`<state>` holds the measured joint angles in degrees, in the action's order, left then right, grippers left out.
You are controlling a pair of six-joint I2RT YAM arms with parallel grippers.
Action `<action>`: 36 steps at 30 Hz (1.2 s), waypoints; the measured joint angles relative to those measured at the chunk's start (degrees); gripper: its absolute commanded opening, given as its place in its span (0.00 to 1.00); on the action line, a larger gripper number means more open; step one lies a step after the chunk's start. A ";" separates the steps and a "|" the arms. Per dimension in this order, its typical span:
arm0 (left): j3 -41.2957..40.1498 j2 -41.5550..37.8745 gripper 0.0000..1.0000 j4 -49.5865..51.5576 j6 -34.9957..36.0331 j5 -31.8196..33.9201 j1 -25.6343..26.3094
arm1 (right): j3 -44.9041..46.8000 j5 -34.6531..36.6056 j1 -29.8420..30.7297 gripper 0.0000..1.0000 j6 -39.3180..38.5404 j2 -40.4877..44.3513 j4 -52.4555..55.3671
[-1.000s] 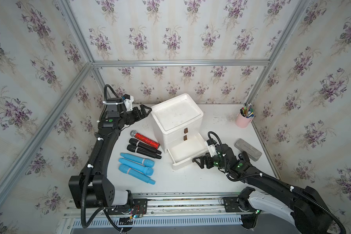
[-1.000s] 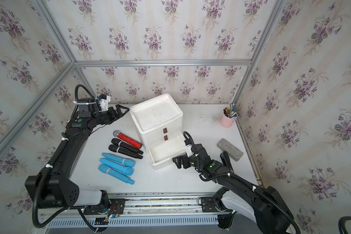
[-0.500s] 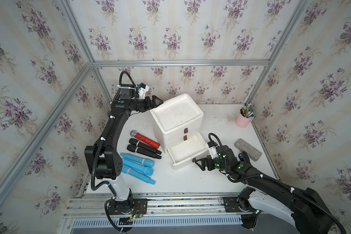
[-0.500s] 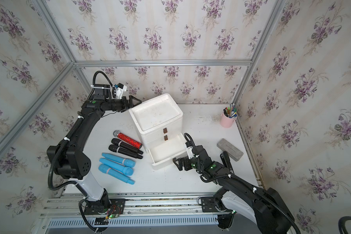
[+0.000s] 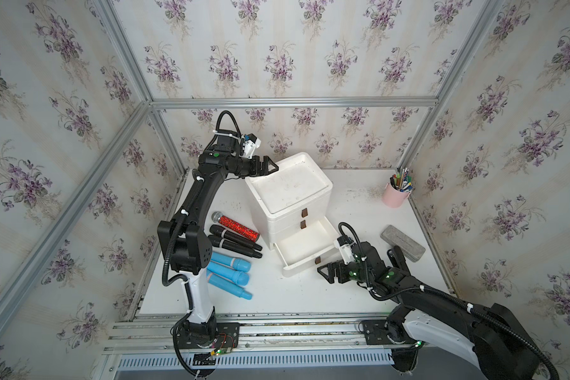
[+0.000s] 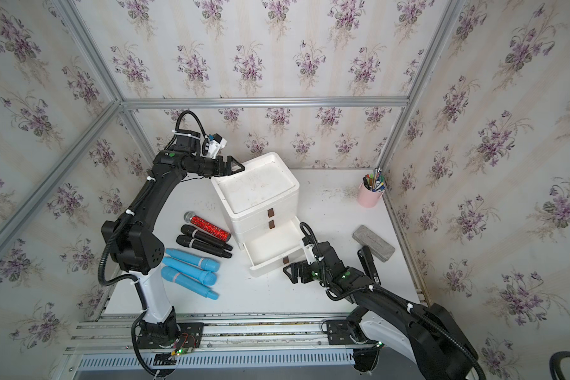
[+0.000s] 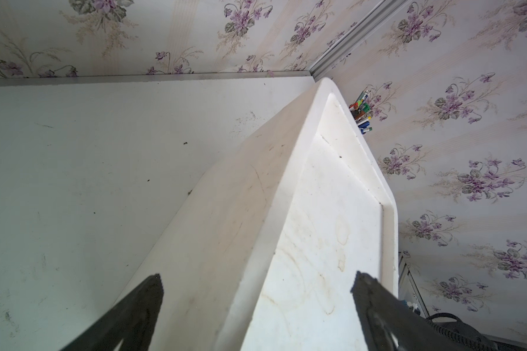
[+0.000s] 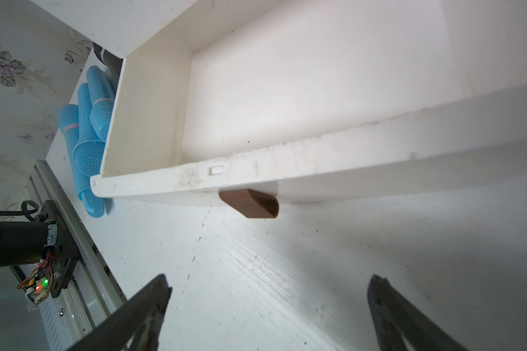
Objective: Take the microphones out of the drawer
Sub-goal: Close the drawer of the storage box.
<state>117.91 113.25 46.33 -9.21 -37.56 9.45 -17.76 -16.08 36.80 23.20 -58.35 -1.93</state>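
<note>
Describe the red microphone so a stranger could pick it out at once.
Find the white drawer unit on the table. On the left arm's side of it, six microphones lie in a row. The red microphone is the one nearest the back wall, the only one with a glittery red body and silver head, beside plain black microphones and blue microphones.

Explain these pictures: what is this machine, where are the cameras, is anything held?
Two robot arms work at a white table. Two pictures look down from overhead; two come from cameras on the wrists. The left claw, open, is at the top corner of the white drawer unit; the right claw, also open, faces its pulled-out bottom drawer, which looks empty. Beside the unit lie a red microphone, two black microphones and three blue microphones. A pink pen cup and grey block sit apart. Nothing is held.
</note>
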 measured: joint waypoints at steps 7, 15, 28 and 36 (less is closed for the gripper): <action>-0.79 0.07 0.99 2.08 1.60 0.31 2.40 | 1.46 -0.81 0.00 1.00 0.94 -4.02 -5.27; -1.36 -0.26 0.99 1.97 2.56 0.39 2.84 | 0.90 -1.09 0.04 1.00 1.29 -11.08 -13.35; -1.90 -0.35 0.99 0.76 2.71 -0.09 3.10 | 0.33 0.42 0.09 1.00 1.66 -19.10 -25.00; -1.95 -0.24 0.99 0.92 2.86 -1.92 4.00 | -1.14 1.79 0.00 1.00 -0.48 -23.85 -37.94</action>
<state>115.96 113.01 47.24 -6.35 -39.48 13.45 -18.90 -14.28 36.80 22.72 -82.19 -39.88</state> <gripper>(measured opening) 0.993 0.997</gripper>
